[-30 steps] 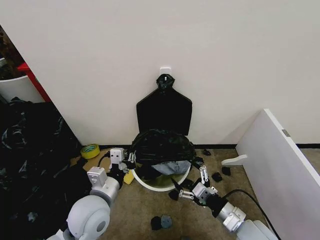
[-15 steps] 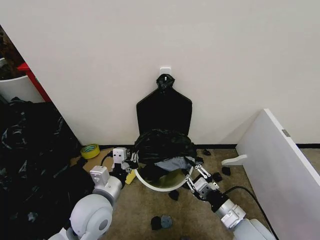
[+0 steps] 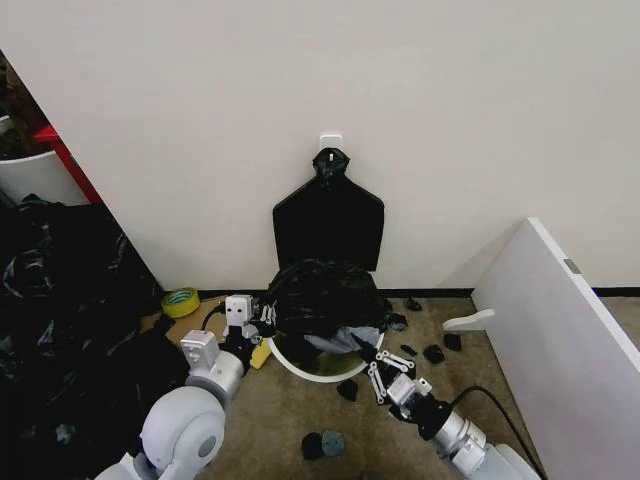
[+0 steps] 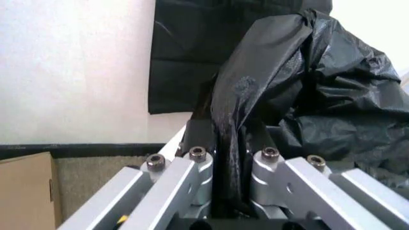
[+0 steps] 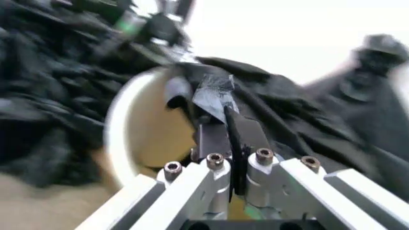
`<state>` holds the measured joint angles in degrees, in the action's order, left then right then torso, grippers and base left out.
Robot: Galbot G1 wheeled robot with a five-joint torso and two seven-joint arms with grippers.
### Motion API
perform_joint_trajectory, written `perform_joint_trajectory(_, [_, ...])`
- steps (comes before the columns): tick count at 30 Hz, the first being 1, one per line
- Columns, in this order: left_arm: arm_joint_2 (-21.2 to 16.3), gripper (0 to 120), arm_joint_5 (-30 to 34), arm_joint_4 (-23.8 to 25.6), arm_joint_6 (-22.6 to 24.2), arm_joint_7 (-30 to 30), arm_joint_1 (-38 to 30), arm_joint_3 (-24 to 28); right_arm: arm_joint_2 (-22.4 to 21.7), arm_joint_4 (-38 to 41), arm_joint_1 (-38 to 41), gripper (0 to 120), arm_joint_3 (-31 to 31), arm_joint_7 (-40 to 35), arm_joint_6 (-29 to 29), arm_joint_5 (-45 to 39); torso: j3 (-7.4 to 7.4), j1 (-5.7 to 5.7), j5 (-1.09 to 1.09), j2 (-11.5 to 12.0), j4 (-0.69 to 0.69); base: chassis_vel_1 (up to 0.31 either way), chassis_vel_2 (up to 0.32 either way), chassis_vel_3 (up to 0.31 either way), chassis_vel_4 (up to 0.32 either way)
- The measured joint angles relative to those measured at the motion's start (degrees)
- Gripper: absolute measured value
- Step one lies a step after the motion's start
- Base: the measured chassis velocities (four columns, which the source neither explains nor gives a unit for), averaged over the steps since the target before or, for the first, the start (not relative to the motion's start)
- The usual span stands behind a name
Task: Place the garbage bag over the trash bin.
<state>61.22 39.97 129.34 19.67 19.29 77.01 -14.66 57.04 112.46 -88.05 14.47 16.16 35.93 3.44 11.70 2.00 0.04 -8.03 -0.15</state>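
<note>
L gripper (image 4: 230, 158): jaws clenched on a gathered fold of the garbage bag (image 4: 307, 86), film pinched between the two fingers and running up out of them. In head view the L gripper (image 3: 262, 322) sits lower centre-left of frame, at the left edge of the trash bin (image 3: 300, 366).

R gripper (image 5: 230, 136): jaws closed on a thin strip of the bag's edge, black film trapped between the fingers, w/ the bin's cream inner wall (image 5: 153, 139) just beyond. In head view the R gripper (image 3: 362, 352) is lower centre, at the bin's right-front rim, arm running off toward the bottom right corner.

Bag (image 3: 322, 297) in head view: bunched glossy black mass lying over the back half of the bin opening, centre of frame, stretched between both grippers. Front arc of the rim is bare, inside visible under the bag's edge.

Surroundings: bin stands on brown carpet against the white wall. Flat black bundle (image 3: 329, 215) w/ knotted top hangs on the wall just above it. Yellow-green tape roll (image 3: 180, 301) left of bin, near wall. Big black plastic heap (image 3: 60, 330) fills the left side. White board (image 3: 560, 330) leans at right. Small dark scraps (image 3: 322, 444) on the carpet, bottom centre.
</note>
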Motion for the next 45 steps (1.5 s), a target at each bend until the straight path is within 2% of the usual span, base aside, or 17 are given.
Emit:
perform_joint_trajectory(2, [-0.01, 6, 0.35, 0.13, 0.13, 0.11, -0.05, -0.12, 0.08, -0.71, 0.1, 0, 0.15, 2.44, 1.22, -1.07, 0.0, 0.0, 0.0, 0.0, -0.01, 0.0, 0.0, 0.0, 0.0])
perform_joint_trajectory(6, [0.08, 6, 1.12, 0.82, 0.46, 0.41, -0.06, -0.41, 0.91, -4.26, 0.54, 0, 0.3, 13.74, 5.18, -5.58, 0.0, 0.0, 0.0, 0.0, -0.01, 0.0, 0.0, 0.0, 0.0])
perform_joint_trajectory(9, [0.21, 6, 1.97, 1.98, 0.87, 0.66, 0.15, -0.8, 1.61, -6.29, 1.03, 0, 0.38, 18.4, 6.51, -6.02, 0.0, 0.0, 0.0, 0.0, -0.01, 0.0, 0.0, 0.0, 0.0])
perform_joint_trajectory(14, [0.45, 6, 5.27, 4.01, 2.0, 1.59, 0.24, -2.33, 2.55, -8.26, 1.56, 0, 0.59, 19.24, 8.22, -2.3, 0.0, 0.0, 0.0, 0.0, -0.01, 0.0, 0.0, 0.0, 0.0])
perform_joint_trajectory(16, [0.66, 6, 8.34, 5.33, 3.28, 2.6, 0.21, -3.31, 3.38, -9.41, 2.1, 0, 0.77, 16.9, 9.18, 1.99, 0.0, 0.0, 0.0, 0.0, -0.01, 0.0, 0.0, 0.0, 0.0])
perform_joint_trajectory(18, [0.69, 6, 8.78, 5.54, 3.48, 2.77, 0.21, -3.43, 3.69, -9.74, 2.27, 0, 0.85, 15.44, 9.26, 3.79, 0.0, 0.0, 0.0, 0.0, 0.0, 0.0, 0.0, 0.0, 0.0])
perform_joint_trajectory(22, [1.09, 6, 10.31, 6.75, 4.3, 3.49, 0.69, -3.72, 5.64, -12.02, 3.79, 0, 1.76, 5.01, 9.44, 16.78, 0.0, 0.0, -0.01, 0.0, 0.0, 0.0, 0.0, 0.0, 0.0])
perform_joint_trajectory(25, [1.52, 6, 11.11, 7.5, 4.85, 3.92, 0.95, -3.68, 6.63, -13.67, 4.87, 0, 2.46, 0.02, 9.27, 23.73, 0.0, 0.0, 0.0, 0.0, 0.0, 0.0, 0.0, 0.0, 0.0])
perform_joint_trajectory(26, [1.52, 6, 11.11, 7.5, 4.85, 3.92, 0.95, -3.68, 6.63, -13.67, 4.87, 0, 2.46, 0.02, 9.27, 23.73, 0.0, 0.0, 0.0, 0.0, 0.0, 0.0, 0.0, 0.0, 0.0])
perform_joint_trajectory(27, [1.86, 6, 11.71, 8.22, 5.39, 4.24, 1.21, -3.52, 7.51, -15.16, 6.0, 0, 3.2, -3.82, 9.08, 28.9, 0.0, 0.0, 0.0, 0.0, 0.0, 0.0, 0.0, 0.0, 0.0])
perform_joint_trajectory(31, [2.01, 6, 11.72, 8.84, 5.59, 4.39, 1.73, -3.36, 8.2, -17.86, 7.64, 0, 3.71, -12.22, 6.4, 33.49, 0.0, 0.0, 0.0, 0.0, 0.01, 0.0, 0.0, 0.0, 0.0])
perform_joint_trajectory(34, [2.0, 6, 11.63, 8.83, 5.55, 4.39, 1.78, -3.43, 7.86, -18.3, 7.65, 0, 3.48, -14.7, 5.23, 33.39, 0.0, 0.0, 0.0, 0.0, 0.0, 0.0, 0.0, 0.0, 0.0])
perform_joint_trajectory(36, [1.87, 5, 11.25, 8.02, 4.74, 4.2, 1.71, -3.71, 6.58, -18.44, 7.11, 8, 2.77, -16.54, 3.41, 29.57, 0.0, 0.0, -0.01, 0.0, 0.0, 0.0, 0.0, 0.0, 0.0])
perform_joint_trajectory(41, [1.68, 5, 7.58, 4.93, 0.92, 2.9, 1.44, -3.54, 2.76, -17.17, 5.06, 26, 1.91, -12.62, 2.14, 10.53, 0.0, 0.0, 0.0, 0.0, 0.0, 0.0, 0.0, 0.0, 0.0])
perform_joint_trajectory(42, [1.68, 5, 7.58, 4.93, 0.92, 2.9, 1.44, -3.54, 2.76, -17.17, 5.06, 26, 1.91, -12.62, 2.14, 10.53, 0.0, 0.0, 0.0, 0.0, 0.0, 0.0, 0.0, 0.0, 0.0])
perform_joint_trajectory(44, [1.69, 5, 7.18, 3.99, 0.23, 2.67, 1.2, -3.45, 0.93, -16.64, 3.86, 36, 2.18, -12.8, 1.05, 4.6, 0.0, 0.0, 0.01, 0.0, 0.01, 0.0, 0.0, 0.0, 0.0])
perform_joint_trajectory(45, [1.7, 5, 7.04, 3.63, -0.03, 2.55, 1.09, -3.43, -0.02, -16.02, 2.93, 40, 2.65, -14.59, -1.31, 3.53, 0.0, 0.0, 0.01, 0.0, 0.0, 0.0, 0.0, 0.0, 0.0])
